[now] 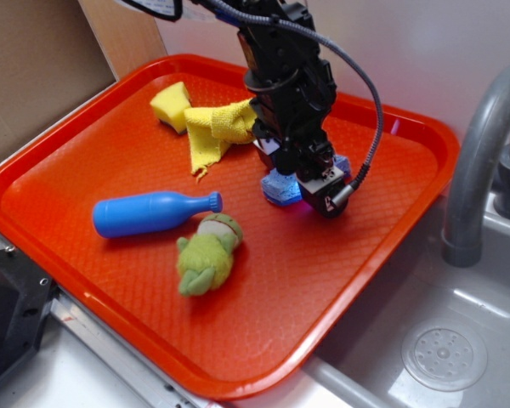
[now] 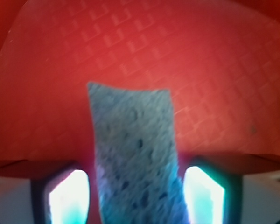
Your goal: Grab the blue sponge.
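Orange tray resting beside a steel sink, grey tap at the right edge. Lowered over the tray's far middle: black pincer, fingers straddling the blue sponge. From the wrist view, sponge seen between the two pads, a thin gap of tray showing on the left side, the right side harder to read; spread rather than clamping, so no hold made yet by the look of it. Sponge lying flat on the tray, just beside the yellow cloth.

Judged progress: approach and descent done, alignment good; closing on the sponge and lifting left to do.

Count: one blue sponge, one yellow sponge, one yellow cloth, one blue bottle lying on its side, one green plush toy, one tray.
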{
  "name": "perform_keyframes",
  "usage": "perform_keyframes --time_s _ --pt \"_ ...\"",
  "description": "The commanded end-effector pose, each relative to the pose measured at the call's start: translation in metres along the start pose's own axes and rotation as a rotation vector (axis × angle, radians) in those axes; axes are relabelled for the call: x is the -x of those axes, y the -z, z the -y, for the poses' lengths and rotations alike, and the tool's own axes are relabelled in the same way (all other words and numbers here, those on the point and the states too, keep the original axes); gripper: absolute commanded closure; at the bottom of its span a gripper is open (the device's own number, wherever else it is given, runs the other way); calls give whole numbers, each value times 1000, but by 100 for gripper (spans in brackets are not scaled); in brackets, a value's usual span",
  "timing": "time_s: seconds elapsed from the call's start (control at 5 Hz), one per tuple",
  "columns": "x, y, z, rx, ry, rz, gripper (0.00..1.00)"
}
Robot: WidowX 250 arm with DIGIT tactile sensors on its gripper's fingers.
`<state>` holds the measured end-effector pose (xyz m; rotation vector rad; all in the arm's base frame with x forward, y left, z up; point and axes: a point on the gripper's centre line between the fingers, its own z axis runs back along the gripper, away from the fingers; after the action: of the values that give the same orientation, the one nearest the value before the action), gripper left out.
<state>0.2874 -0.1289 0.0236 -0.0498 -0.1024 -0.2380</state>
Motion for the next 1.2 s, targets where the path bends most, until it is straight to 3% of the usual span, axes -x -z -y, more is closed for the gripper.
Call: perform_keyframes --time_s 0.0,0.2,0.4,0.6,0.8,1.0 --pt "4 -2 5 -60 -7 0 100" --pt "4 -20 -3 -97 1 -17 100" --pt "11 -72 -22 -150 -60 -64 100" --pt "26 -124 -45 -110 -115 -66 100" --pt "48 -170 -64 -140 -225 -40 100" --pt "68 -205 -78 -96 -326 -12 100"
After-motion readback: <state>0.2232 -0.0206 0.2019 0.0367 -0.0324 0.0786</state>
